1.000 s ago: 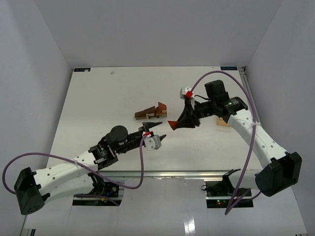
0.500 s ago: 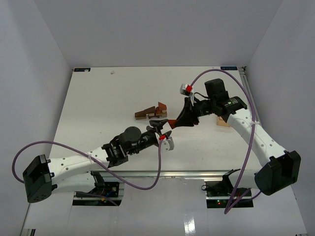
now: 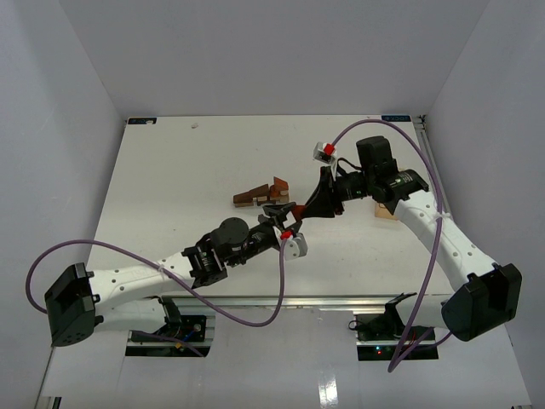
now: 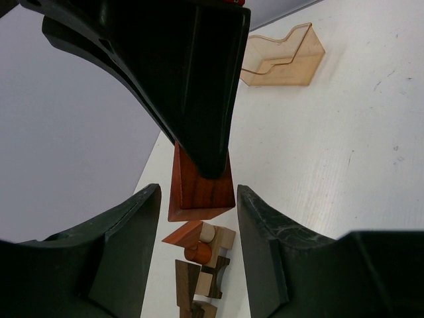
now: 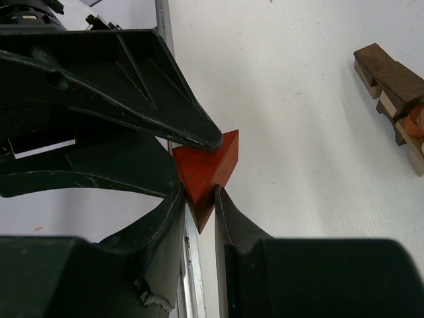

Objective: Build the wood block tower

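Observation:
My right gripper (image 3: pixel 305 210) is shut on a reddish-brown wedge (image 5: pixel 207 165) and holds it above the table, right of the block cluster. My left gripper (image 3: pixel 285 215) is open, and its two fingers (image 4: pixel 129 252) straddle the wedge (image 4: pixel 199 189) with a gap on each side. In the right wrist view one left fingertip (image 5: pixel 199 136) sits at the wedge's top edge. The wood block tower (image 3: pixel 260 194) is a low cluster of tan, reddish and dark blocks on the table. It also shows in the left wrist view (image 4: pixel 205 265) and in the right wrist view (image 5: pixel 397 93).
A translucent amber plastic holder (image 3: pixel 387 211) lies on the table under the right arm, and it also shows in the left wrist view (image 4: pixel 281 56). A metal rail (image 3: pixel 281 300) runs along the table's near edge. White walls enclose the table.
My left arm has reached forward and right until its open jaws straddle the wedge. My right gripper has barely moved with the wedge still in it.

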Tool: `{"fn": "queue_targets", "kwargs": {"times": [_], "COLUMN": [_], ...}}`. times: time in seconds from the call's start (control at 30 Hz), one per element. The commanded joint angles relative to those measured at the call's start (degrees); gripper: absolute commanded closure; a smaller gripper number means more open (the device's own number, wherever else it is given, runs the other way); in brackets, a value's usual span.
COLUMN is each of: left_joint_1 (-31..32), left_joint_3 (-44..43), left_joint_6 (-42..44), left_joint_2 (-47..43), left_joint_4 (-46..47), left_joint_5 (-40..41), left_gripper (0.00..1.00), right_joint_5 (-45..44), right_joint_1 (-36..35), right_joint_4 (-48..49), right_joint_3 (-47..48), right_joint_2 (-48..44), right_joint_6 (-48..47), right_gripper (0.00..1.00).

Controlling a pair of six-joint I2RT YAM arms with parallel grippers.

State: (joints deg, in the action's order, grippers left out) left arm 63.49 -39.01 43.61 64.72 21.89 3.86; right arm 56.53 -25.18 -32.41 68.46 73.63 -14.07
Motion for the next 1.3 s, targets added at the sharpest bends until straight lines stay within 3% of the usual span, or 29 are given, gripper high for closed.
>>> {"fn": "queue_targets", "kwargs": {"times": [0.0, 0.3, 0.43, 0.5, 0.63, 0.7, 0.8, 0.9, 0.97, 1.1, 1.2, 1.27], "left_joint_1": [0.8, 0.8, 0.8, 0.8, 0.8, 0.8, 0.7, -0.4, -2.1, -8.8, -11.7, -12.2], "left_joint_3": [-2.9, -3.8, -4.0, -3.8, -3.3, -3.2, -2.9, -2.0, -1.9, -2.0, -0.6, 0.5], "left_joint_6": [-0.3, -0.3, -1.0, -1.6, -2.5, -2.9, -4.4, -8.6, -13.0, -26.3, -32.8, -35.6], "left_joint_2": [0.5, 1.5, 1.2, 1.0, 0.2, -0.4, -1.3, -3.3, -5.3, -7.0, -7.3, -7.2], "left_joint_4": [0.8, -0.3, -1.5, -2.1, -2.5, -3.3, -4.9, -6.8, -8.8, -11.3, -8.9, -6.3], "left_joint_5": [0.2, 0.3, 0.0, 0.1, 0.9, 1.2, 1.4, -1.3, -6.3, -21.0, -30.7, -34.4], "left_gripper": [0.42, 0.58, 0.72, 0.78, 0.87, 0.89, 0.91, 0.93, 0.94, 0.96, 0.98, 0.99], "right_joint_5": [1.5, 4.7, 5.7, 5.6, 5.8, 6.6, 7.9, 8.1, 5.4, 4.9, 6.8, 9.6], "right_joint_1": [0.4, 1.3, 1.7, 2.1, 3.5, 4.5, 7.3, 10.2, 10.8, 10.9, 10.5, 10.3], "right_joint_4": [2.9, 4.2, 4.3, 4.4, 4.2, 3.8, 3.0, -3.0, -8.2, -15.9, -17.8, -18.5], "right_joint_3": [-0.3, -1.1, -1.4, -1.6, -1.6, -1.6, -1.3, 0.4, 1.5, -1.6, -5.8, -7.9], "right_joint_2": [-1.2, -1.9, -2.3, -2.7, -3.9, -4.4, -6.1, -8.1, -9.8, -15.8, -18.9, -19.4], "right_joint_6": [3.1, 5.2, 5.6, 5.8, 5.6, 5.4, 4.2, -3.9, -15.0, -47.1, -59.9, -63.2], "right_gripper": [0.92, 0.92, 0.65, 0.47, 0.17, 0.1, 0.1, 0.1, 0.1, 0.1, 0.1, 0.09]}}
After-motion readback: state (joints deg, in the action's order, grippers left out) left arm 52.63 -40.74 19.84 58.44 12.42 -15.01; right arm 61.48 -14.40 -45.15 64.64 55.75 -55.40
